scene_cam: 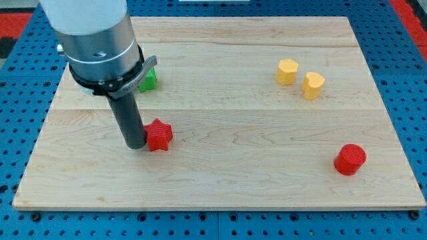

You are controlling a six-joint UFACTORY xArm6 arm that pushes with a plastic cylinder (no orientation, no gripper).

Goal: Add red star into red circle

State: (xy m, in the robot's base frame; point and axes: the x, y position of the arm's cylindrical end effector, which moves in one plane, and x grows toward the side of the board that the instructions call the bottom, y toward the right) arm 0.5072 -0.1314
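1. A pale wooden board (220, 180) made of glued planks fills most of the camera view, lying on a blue perforated metal base (413, 87).
2. The arm's silver cylinder (93, 33) comes down from the view's top left, at about 10 o'clock from the board's centre, and ends in a straight dark rod (129, 117).
3. My tip (137, 145) rests on the board; the rod has no jaws, so it neither opens, closes nor grips anything.
4. The small red plastic star block (159, 135) lies just at 3 o'clock of my tip, touching the rod's lower end or nearly so; the exact contact cannot be made out.
5. The red round cylinder block (349, 159) stands well apart, at about 3 o'clock from the star, near the board's right edge.
6. Two yellow plastic blocks sit near each other at about 2 o'clock from the board's centre: a yellow hexagonal block (287, 71) and, just at its 4 o'clock, a yellow heart-like block (312, 85).
7. A green block (148, 80) shows at 12 o'clock of the star, partly hidden behind the arm's collar; its shape cannot be told.
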